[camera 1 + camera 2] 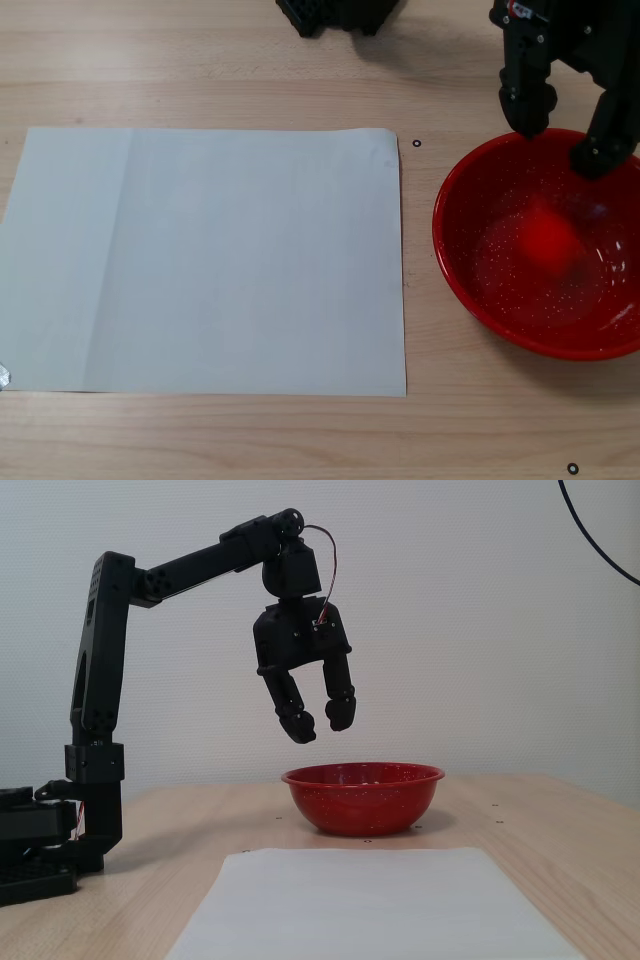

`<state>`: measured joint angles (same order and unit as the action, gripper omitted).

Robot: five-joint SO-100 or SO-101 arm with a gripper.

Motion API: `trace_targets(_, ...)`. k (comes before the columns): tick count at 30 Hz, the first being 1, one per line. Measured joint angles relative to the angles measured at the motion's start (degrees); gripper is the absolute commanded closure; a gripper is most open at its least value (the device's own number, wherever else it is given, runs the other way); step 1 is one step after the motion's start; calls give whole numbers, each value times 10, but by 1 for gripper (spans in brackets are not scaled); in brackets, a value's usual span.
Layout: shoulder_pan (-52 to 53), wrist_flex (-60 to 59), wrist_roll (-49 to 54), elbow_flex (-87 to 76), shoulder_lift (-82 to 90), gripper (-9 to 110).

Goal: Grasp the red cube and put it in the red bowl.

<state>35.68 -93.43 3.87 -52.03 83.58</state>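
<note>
Pale wooden table (560, 860); plain white wall (480, 630) behind; soft, even light

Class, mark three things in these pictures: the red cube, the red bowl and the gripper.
red cube (545, 238): downward-looking fixed view, on its blurred top, inside the bowl.
red bowl (363, 805): side-on fixed view, on its outer wall.
gripper (320, 720): side-on fixed view, midway between the open jaws' tips.

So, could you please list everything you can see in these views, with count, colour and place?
red cube: one, red, blurred, inside the bowl in a fixed view.
red bowl: one, glossy red with white speckles, on the table at the right.
paper sheet: one, white, flat on the table, left of the bowl.
table: one, light wood.
cable: one, black, upper right wall.
arm: one, black.
gripper: one, black, open, empty, above the bowl.
</note>
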Motion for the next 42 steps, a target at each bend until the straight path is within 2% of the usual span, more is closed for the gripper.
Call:
trace_targets(9, 0, 0, 0, 1, 0, 85)
trace_targets(13, -11, 0, 0, 2, 0, 93)
trace_targets(15, -18, -1, 0, 3, 0, 101)
trace_targets(30, -54, -32, -26, 27, 62, 101)
trace_targets(37, -105, -34, -37, 25, 120, 101)
trace_targets(42, -150, -25, -38, -35, 196, 101)
